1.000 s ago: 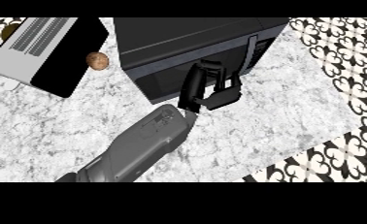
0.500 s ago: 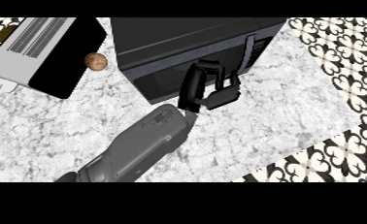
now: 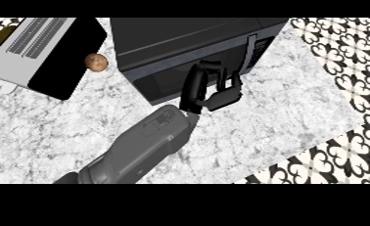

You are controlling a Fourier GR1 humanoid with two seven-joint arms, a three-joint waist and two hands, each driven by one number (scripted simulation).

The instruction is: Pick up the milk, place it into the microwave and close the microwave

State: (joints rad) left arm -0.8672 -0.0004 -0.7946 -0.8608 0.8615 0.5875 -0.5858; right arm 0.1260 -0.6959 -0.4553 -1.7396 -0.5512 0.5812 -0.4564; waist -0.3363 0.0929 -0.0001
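my left hand (image 3: 215,96) up against dark front of microwave (image 3: 188,36), near door's lower edge. fingers (image 3: 196,80) bent, curled in toward palm, nothing in my grasp. my grey forearm comes in from lower left. microwave sits on marble counter (image 3: 289,115), door flush with body, its handle (image 3: 251,49) right of my hand. milk: cannot see it anywhere, cannot tell where it is. small brown round thing (image 3: 95,62) on counter just left of microwave, beside grey and black appliance (image 3: 43,54).
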